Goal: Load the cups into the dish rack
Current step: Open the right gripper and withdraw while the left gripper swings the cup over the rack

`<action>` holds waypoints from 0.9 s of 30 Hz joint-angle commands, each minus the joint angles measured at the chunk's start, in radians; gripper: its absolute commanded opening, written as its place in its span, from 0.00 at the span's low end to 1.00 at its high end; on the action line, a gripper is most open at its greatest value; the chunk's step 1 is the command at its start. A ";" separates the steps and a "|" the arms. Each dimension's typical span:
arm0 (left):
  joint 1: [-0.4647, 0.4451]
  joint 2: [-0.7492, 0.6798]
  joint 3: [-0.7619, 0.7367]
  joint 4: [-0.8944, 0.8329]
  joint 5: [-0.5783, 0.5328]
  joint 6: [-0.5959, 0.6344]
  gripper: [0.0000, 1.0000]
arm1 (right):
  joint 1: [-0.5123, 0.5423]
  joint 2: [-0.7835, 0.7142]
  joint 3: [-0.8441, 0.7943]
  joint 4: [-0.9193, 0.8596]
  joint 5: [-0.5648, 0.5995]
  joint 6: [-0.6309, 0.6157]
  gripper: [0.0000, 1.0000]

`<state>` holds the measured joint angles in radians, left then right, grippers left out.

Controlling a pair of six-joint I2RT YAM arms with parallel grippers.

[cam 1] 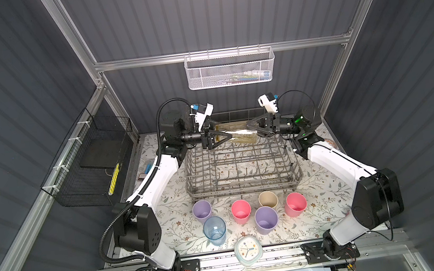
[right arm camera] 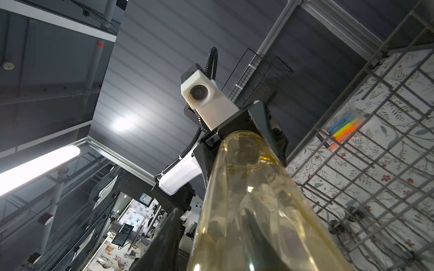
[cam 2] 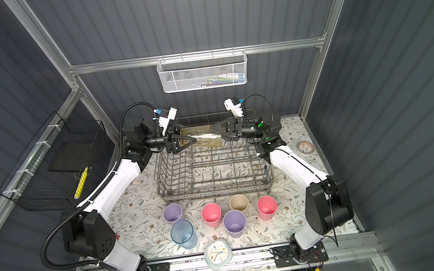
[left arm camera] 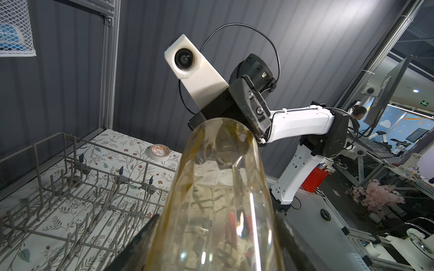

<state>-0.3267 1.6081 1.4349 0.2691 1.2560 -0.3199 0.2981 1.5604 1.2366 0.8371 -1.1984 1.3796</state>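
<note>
A yellowish clear patterned glass (cam 1: 238, 136) (cam 2: 206, 139) lies level in the air over the back of the grey wire dish rack (cam 1: 244, 186) (cam 2: 213, 190). My left gripper (cam 1: 223, 137) (left arm camera: 216, 220) is shut on one end of the glass (left arm camera: 218, 183), a finger against each side. My right gripper (cam 1: 254, 129) (right arm camera: 211, 218) stands open at the other end. One of its fingers is inside the glass (right arm camera: 258, 187) and one outside, apart from the wall. Two lilac (cam 1: 202, 211) (cam 1: 266, 220), two pink (cam 1: 241, 211) (cam 1: 296, 204), a beige (cam 1: 268, 199) and a blue cup (cam 1: 215, 231) stand upright in front of the rack.
A small clock (cam 1: 248, 250) lies at the table's front edge. A white mesh basket (cam 1: 230, 68) hangs on the back wall, a black wire basket (cam 1: 88, 162) on the left wall. A tape roll (cam 2: 305, 147) lies right of the rack.
</note>
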 commanded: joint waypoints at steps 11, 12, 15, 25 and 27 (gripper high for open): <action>0.014 -0.084 0.109 -0.401 -0.159 0.298 0.54 | -0.228 -0.265 -0.155 -0.307 0.000 -0.240 0.46; 0.014 -0.090 0.129 -0.468 -0.201 0.343 0.54 | -0.250 -0.301 -0.149 -0.463 0.018 -0.351 0.46; 0.014 -0.091 0.184 -0.633 -0.329 0.438 0.55 | -0.290 -0.372 -0.059 -0.992 0.151 -0.731 0.46; 0.012 0.027 0.441 -1.090 -0.790 0.564 0.54 | -0.331 -0.383 -0.050 -1.309 0.364 -0.954 0.46; 0.012 0.030 0.455 -1.123 -0.822 0.567 0.54 | -0.333 -0.370 -0.055 -1.316 0.371 -0.964 0.46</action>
<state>-0.3191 1.6226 1.8481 -0.7021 0.5583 0.1970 -0.0296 1.1767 1.1973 -0.3962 -0.8696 0.4892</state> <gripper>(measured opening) 0.717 0.460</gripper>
